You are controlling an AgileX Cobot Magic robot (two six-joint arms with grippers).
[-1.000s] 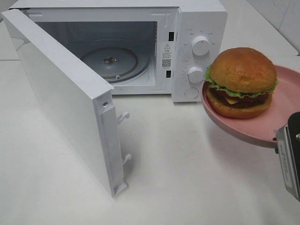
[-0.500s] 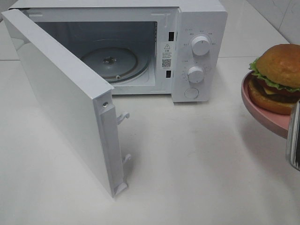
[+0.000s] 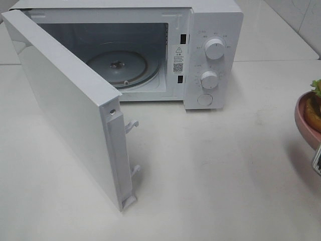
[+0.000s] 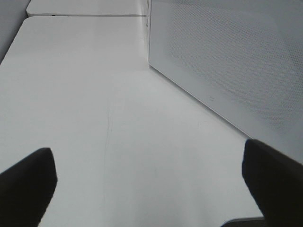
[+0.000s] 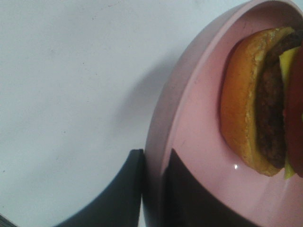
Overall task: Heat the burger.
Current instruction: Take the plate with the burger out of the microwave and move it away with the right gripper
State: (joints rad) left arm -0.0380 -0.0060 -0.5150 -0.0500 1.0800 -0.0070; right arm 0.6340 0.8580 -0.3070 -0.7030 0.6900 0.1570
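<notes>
Your left gripper (image 4: 147, 189): fingers spread wide, empty, low over white counter (image 3: 210, 170) beside microwave door (image 3: 65, 100). Microwave (image 3: 210, 30) open, turntable (image 3: 118, 65) bare. Your right gripper (image 5: 154, 194): fingers pinch pink plate (image 5: 189, 132) rim; burger (image 5: 258, 99) on plate, far right edge.

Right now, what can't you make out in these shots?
- Burger: the high view's right edge cuts off most of it, and the right wrist view cuts off its top bun.
- Right gripper: pinches the pink plate rim; its body is out of frame.
- Microwave dial markings: too small to read.
- Left gripper: only its fingertips show.
</notes>
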